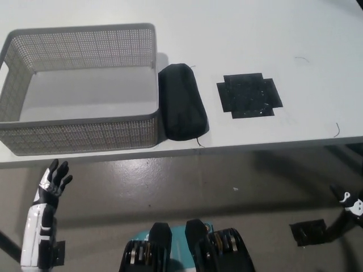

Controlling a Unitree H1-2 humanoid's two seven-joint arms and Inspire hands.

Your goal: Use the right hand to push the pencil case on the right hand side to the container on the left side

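Grey concrete floor (pixel 187 187) fills the nearest part of the view, below the edge of a white table (pixel 317 51). There, on the near side of the container and higher than the tabletop, the white left hand (pixel 50 187) is held up with its fingers spread, holding nothing. The black right hand (pixel 347 205) shows only as a small part at the far lower right corner, well away from the container and off the table; I cannot tell whether it is spread or closed. On the table, the black pencil case (pixel 181 109) lies lengthwise right beside the container (pixel 85 133), a grey mesh basket, its long side touching or nearly touching the basket's right wall. On the far side of the pencil case from the container, a black cross-shaped patch of tape (pixel 249 94) marks the bare surface. Judging by this layout, the push looks done: the case sits at the container, and nothing seems left except for the right arm to settle.
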